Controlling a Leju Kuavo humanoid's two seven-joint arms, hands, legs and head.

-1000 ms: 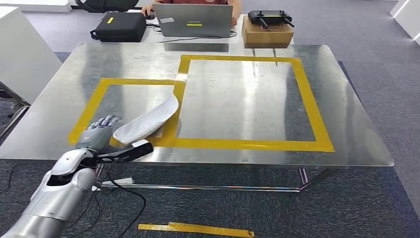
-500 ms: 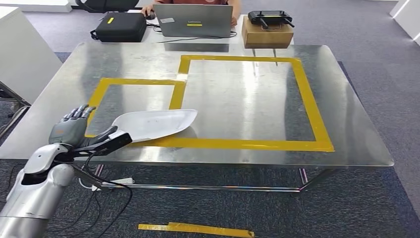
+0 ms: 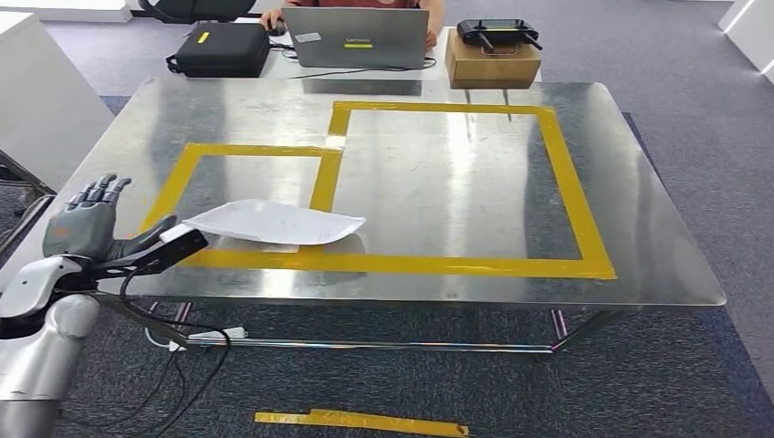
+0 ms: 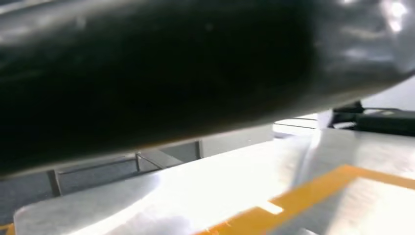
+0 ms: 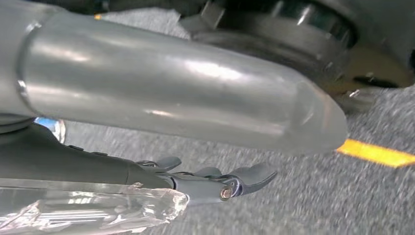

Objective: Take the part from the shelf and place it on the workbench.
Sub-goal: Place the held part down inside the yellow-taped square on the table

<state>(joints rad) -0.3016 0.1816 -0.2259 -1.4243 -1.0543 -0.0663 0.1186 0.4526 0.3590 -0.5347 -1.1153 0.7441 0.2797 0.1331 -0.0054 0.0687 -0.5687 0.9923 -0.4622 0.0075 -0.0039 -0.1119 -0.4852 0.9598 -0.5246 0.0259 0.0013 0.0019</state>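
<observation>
Left hand (image 3: 89,226) hovers off the table's (image 3: 639,182) near-left edge, fingers spread, holding nothing. Just beside it, the white part (image 3: 274,223), a thin curved shell, lies flat across the yellow tape (image 3: 326,178). Right hand (image 5: 215,180): can't tell.

1. Yellow tape (image 3: 575,192) marked a large rectangle, with a smaller yellow outline (image 3: 187,164) joined to its left side.
2. A grey laptop (image 3: 356,38) stood open beyond the far edge, and a person's hand (image 3: 271,18) rested beside it.
3. A black case (image 3: 222,49) with a small yellow label lay left of the laptop.
4. A cardboard box (image 3: 491,66) sat right of the laptop, carrying a black controller (image 3: 497,33) on top.
5. A loose strip of yellow tape (image 3: 360,422) lay on the grey carpet (image 3: 675,365) below the near edge.
6. Black cables (image 3: 196,360) trailed over the carpet near a white power strip (image 3: 217,335).
</observation>
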